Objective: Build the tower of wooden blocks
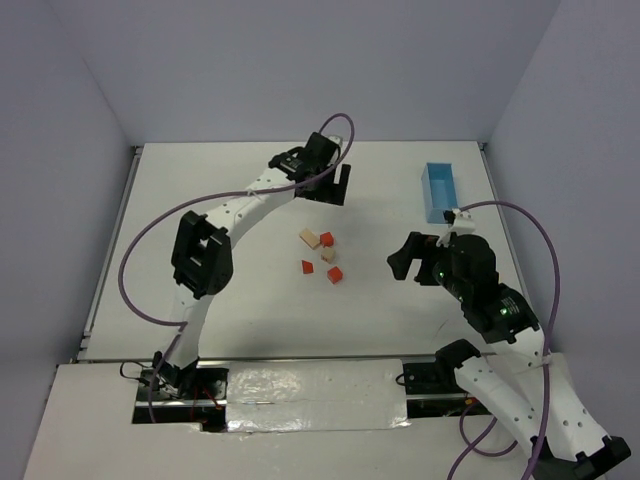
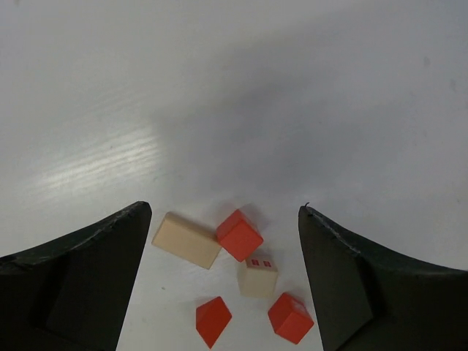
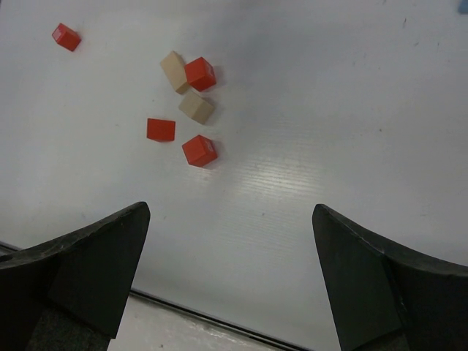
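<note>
Five small wooden blocks lie loose and unstacked at mid table: a tan slab (image 1: 309, 238), a red-orange cube (image 1: 326, 240) touching it, a tan cube (image 1: 328, 255), a red-orange wedge (image 1: 307, 266) and another red-orange cube (image 1: 334, 274). My left gripper (image 1: 338, 186) is open and empty, hovering behind them; its wrist view shows the slab (image 2: 186, 240), the cubes (image 2: 239, 235) (image 2: 257, 276) (image 2: 290, 317) and the wedge (image 2: 213, 320) between its fingers. My right gripper (image 1: 402, 262) is open and empty, to the right of the blocks (image 3: 196, 107).
A light blue rectangular box (image 1: 439, 190) stands at the back right. One more red-orange block (image 3: 66, 36) lies apart from the group in the right wrist view; it does not show from above. The table's near edge (image 3: 190, 313) is below the right gripper.
</note>
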Robot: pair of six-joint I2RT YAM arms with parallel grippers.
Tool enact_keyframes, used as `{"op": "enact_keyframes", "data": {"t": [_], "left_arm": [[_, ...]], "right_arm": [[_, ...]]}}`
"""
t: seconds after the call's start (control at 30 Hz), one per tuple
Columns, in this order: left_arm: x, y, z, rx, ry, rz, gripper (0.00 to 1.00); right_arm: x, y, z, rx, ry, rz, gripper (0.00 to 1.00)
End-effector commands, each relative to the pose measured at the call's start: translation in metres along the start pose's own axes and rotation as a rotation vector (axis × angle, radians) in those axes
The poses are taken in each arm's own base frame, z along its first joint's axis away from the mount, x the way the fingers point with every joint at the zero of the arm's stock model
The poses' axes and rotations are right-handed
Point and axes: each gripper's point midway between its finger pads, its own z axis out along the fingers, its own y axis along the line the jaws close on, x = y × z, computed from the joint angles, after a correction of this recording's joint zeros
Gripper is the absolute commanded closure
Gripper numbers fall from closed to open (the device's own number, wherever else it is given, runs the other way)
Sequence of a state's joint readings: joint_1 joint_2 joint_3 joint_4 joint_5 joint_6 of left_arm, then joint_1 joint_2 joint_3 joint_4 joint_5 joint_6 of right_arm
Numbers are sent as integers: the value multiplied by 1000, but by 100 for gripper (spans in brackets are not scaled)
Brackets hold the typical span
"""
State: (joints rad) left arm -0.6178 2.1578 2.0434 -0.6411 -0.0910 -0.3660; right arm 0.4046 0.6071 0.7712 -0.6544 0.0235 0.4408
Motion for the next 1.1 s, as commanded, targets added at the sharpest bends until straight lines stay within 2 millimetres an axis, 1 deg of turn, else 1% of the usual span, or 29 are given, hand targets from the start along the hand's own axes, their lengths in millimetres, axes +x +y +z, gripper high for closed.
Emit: {"op": "enact_keyframes", "data": {"t": [0.0, 0.03, 0.07, 0.1, 0.13, 0.17, 0.23, 0.3, 0.33, 0.37, 0.43, 0.47, 0.5, 0.63, 0.67, 0.73, 0.83, 1.03, 1.07], "left_arm": [[20, 12, -4, -195, 29, -243, 5], [30, 11, -3, -227, 39, -280, 5], [37, 2, -5, -235, 41, -308, 5], [46, 1, -4, -265, 48, -380, 5], [48, 7, -5, -321, 26, -405, 5], [52, 3, -5, -335, 23, -422, 5], [60, 0, 0, -337, 28, -458, 7], [62, -9, 6, -319, 22, -467, 13], [62, -8, 7, -337, 11, -471, 14], [68, -9, 12, -353, 22, -469, 14], [71, -9, 15, -369, 31, -484, 15], [75, -7, 20, -388, 36, -484, 17], [77, -5, 21, -404, 38, -493, 23], [86, -3, 32, -417, 54, -484, 25], [86, -3, 34, -422, 50, -489, 25], [93, 0, 39, -440, 68, -488, 25], [95, 3, 42, -460, 68, -489, 25], [95, 1, 48, -447, 64, -477, 40], [98, 1, 49, -447, 72, -476, 44]], "right_arm": [[-3, -3, -4, 29, -8, 8, 0], [-3, -3, -4, 29, -6, 9, 0], [-3, -3, -4, 25, -8, 7, 0], [-3, -3, -5, 26, -10, 6, 0], [-3, -4, -5, 30, -12, 5, 0], [-2, -4, -5, 31, -9, 4, 0], [-1, -5, -4, 30, -8, 4, 0], [0, -4, -4, 23, -8, 2, 0], [1, -4, -3, 23, -6, 0, 0], [1, -4, -3, 23, -6, 0, 0], [1, -4, -2, 22, -2, -3, 0], [1, -4, -2, 23, -1, -3, 0], [2, -4, -1, 21, 3, -6, 0], [4, -3, 0, 13, 6, -7, 0], [4, -3, 0, 11, 7, -8, 0], [4, -3, 0, 12, 7, -6, 0], [6, -3, 1, 9, 13, -9, 0], [7, -2, 3, 3, 18, -11, 0], [6, -2, 3, 3, 16, -10, 0]]}}
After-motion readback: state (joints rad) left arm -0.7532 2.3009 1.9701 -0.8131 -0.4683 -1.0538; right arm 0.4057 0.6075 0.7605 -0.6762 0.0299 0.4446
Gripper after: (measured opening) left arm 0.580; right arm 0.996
